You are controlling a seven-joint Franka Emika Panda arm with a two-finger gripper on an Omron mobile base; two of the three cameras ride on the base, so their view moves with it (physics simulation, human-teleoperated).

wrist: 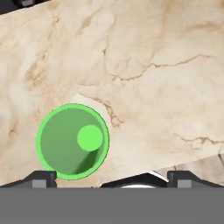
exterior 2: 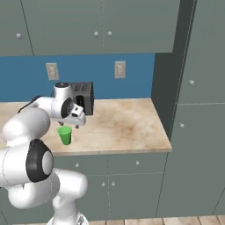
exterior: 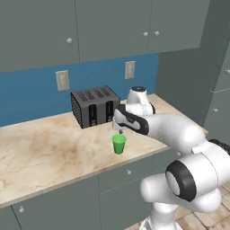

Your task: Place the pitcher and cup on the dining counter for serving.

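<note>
The cup [exterior: 119, 143] is a small bright green tumbler standing upright near the front edge of a marble counter [exterior: 45, 148]. It also shows in the right base view [exterior 2: 65, 135], and from above in the hand view [wrist: 72, 141], empty. My gripper [exterior: 119, 130] hangs just above it, pointing down, open and holding nothing. Seen from the right, the gripper [exterior 2: 75, 125] is a little to the cup's right. In the hand view the cup lies left of the middle between the fingertips [wrist: 41, 177], with the gripper [wrist: 112, 178] offset from it. The pitcher and the dining counter are out of view.
A dark toaster [exterior: 95, 106] stands against the blue wall behind the cup, also seen from the right [exterior 2: 83, 97]. Two wall outlets [exterior: 62, 80] sit above the counter. Upper cabinets [exterior: 90, 27] hang overhead. A tall cabinet [exterior 2: 197, 132] bounds the counter [exterior 2: 127, 125] on the right.
</note>
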